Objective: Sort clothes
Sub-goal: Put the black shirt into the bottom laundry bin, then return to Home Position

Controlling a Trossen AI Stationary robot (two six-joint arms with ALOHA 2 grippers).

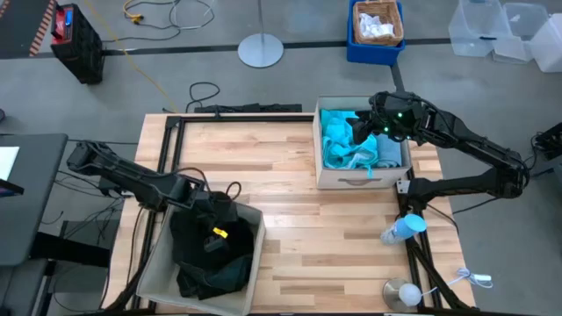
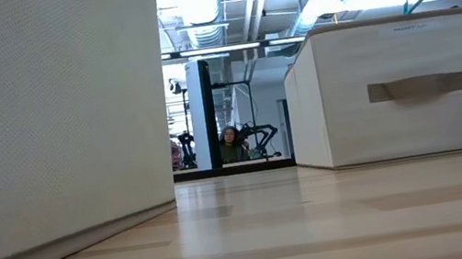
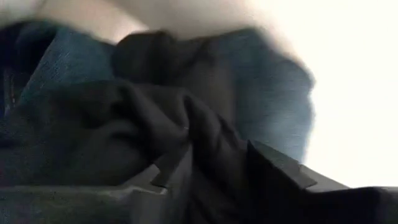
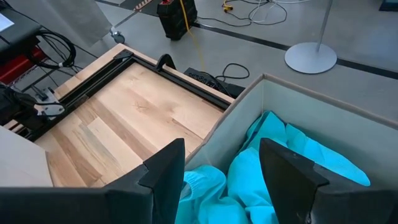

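Observation:
My left gripper (image 1: 215,211) is down in the beige bin (image 1: 154,263) at the table's near left. It is open, with its fingers among a heap of dark clothes: a black garment (image 3: 161,118) and a dark bluish-green one (image 3: 267,106) behind it. My right gripper (image 4: 221,168) is open and empty over the beige bin (image 1: 360,178) at the far right. It hangs just above the bright turquoise garment (image 4: 292,162), which lies in that bin beside a pale dusty-blue one (image 1: 388,151). My left gripper comes from above, slanting down into the bin, and its open fingers (image 3: 168,177) lie against the black garment. A fold of the black cloth (image 3: 217,155) bulges up between them. The garment lies slack on the heap in the bin.
Bare wooden table (image 1: 281,175) lies between the two bins. A pale blue bottle (image 1: 402,230) and a grey round object (image 1: 402,292) sit at the table's near right edge. The left bin's wall (image 2: 42,113) fills the low view's left. A person (image 2: 231,143) shows far behind.

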